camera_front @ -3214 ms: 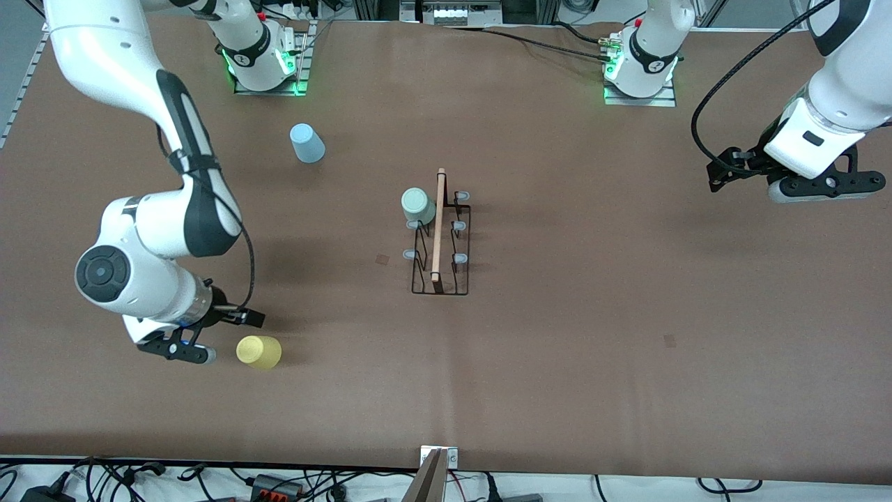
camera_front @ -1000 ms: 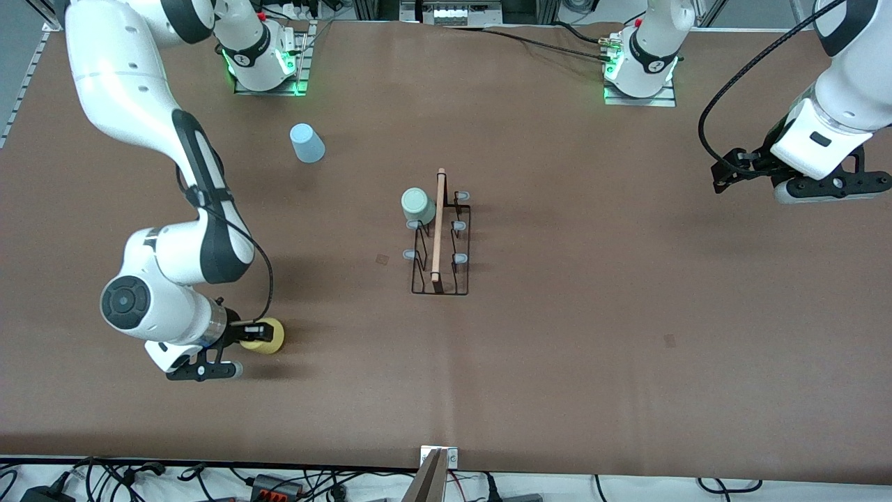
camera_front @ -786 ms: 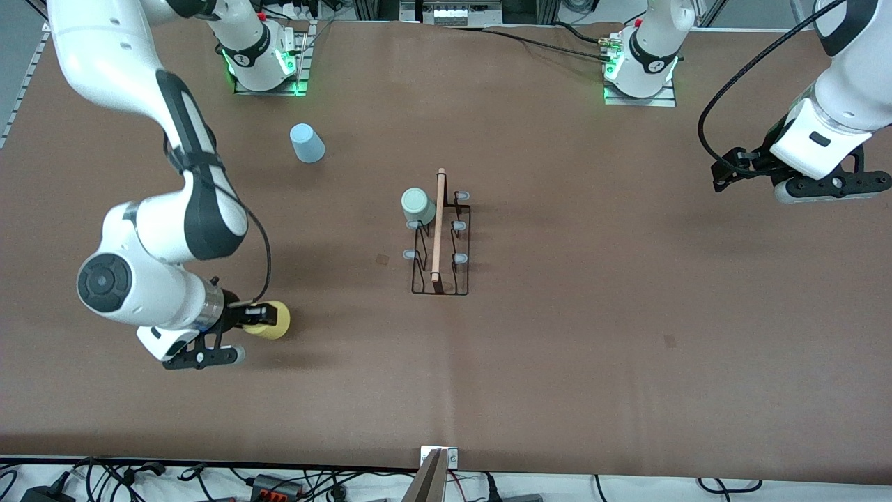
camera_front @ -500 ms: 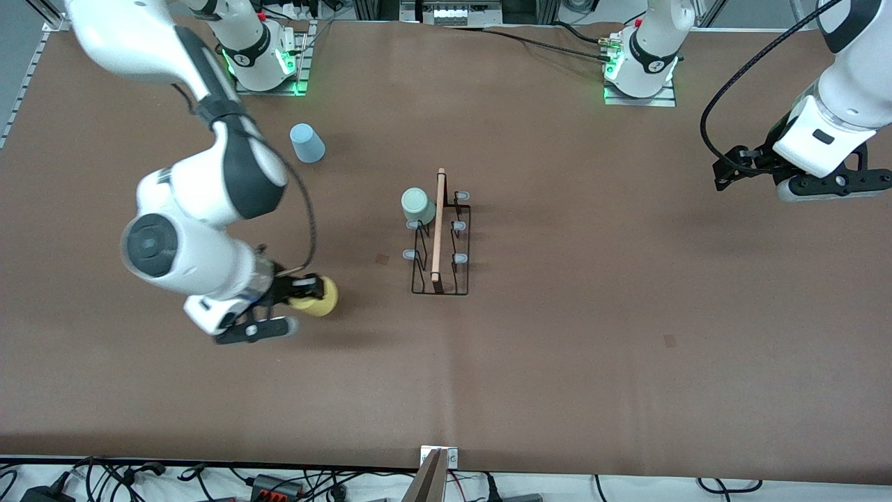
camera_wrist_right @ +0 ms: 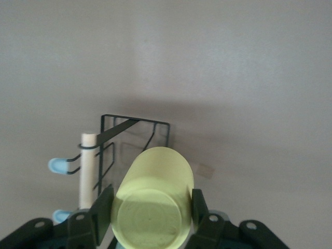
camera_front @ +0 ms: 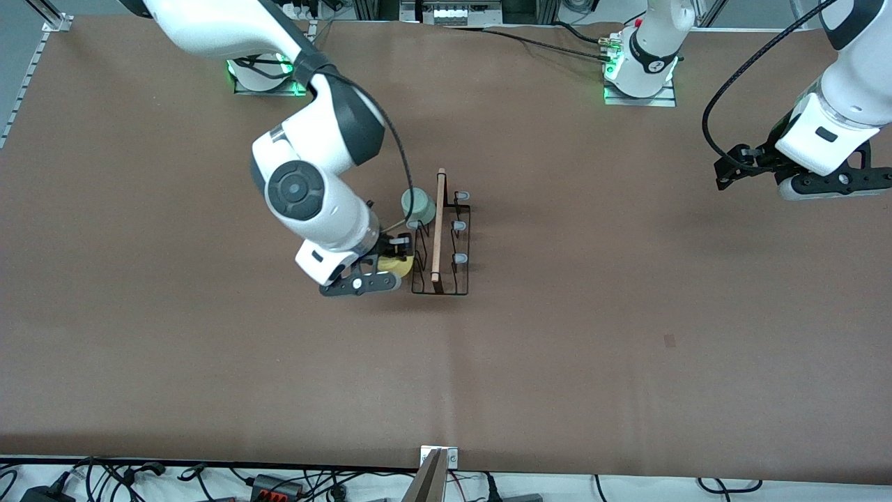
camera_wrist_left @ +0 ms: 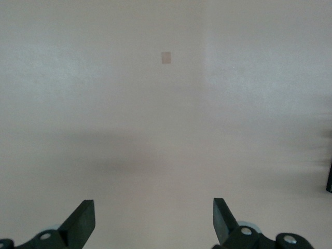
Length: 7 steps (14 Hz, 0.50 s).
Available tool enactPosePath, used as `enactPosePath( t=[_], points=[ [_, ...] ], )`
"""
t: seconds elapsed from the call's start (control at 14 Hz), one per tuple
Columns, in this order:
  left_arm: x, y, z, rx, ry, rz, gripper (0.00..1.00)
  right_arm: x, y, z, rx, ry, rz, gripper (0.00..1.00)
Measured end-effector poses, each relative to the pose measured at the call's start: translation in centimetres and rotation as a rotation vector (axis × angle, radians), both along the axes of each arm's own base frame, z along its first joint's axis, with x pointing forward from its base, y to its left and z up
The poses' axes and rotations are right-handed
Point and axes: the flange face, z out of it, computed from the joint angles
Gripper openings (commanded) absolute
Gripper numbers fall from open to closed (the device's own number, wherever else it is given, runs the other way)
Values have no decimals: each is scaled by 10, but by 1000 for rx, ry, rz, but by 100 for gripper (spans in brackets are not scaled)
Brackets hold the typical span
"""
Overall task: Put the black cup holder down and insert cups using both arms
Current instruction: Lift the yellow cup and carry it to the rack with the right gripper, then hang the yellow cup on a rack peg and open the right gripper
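Note:
The black cup holder (camera_front: 441, 240) stands mid-table with its wooden rod (camera_front: 437, 223) on top. A grey-green cup (camera_front: 418, 205) sits upside down on one peg at the end farther from the front camera. My right gripper (camera_front: 391, 263) is shut on a yellow cup (camera_front: 399, 265), which it holds upside down right beside the holder's nearer end. In the right wrist view the yellow cup (camera_wrist_right: 158, 174) sits between both fingers (camera_wrist_right: 102, 207), its mouth toward the table. My left gripper (camera_front: 829, 185) waits open and empty over the left arm's end of the table, its fingertips (camera_wrist_left: 83, 220) wide apart.
Brown table cloth (camera_front: 557, 348) covers the table, with a small tape mark (camera_front: 670, 340) toward the left arm's end. The arm bases (camera_front: 637, 70) stand along the table's back edge. Cables lie past the table's near edge.
My right arm has lifted the yellow cup from the table near the right arm's end and carried it across to the holder's side. The left arm has barely shifted.

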Motion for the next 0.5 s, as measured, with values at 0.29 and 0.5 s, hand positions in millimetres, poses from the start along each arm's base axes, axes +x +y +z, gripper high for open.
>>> enactPosePath(
  t=[0.29, 0.5],
  points=[
    [0, 0, 0, 0, 2, 0, 100, -14, 21, -3, -28, -20, 8, 18],
    [0, 0, 0, 0, 3, 0, 100, -10, 21, -21, -59, -38, 15, 18]
  ],
)
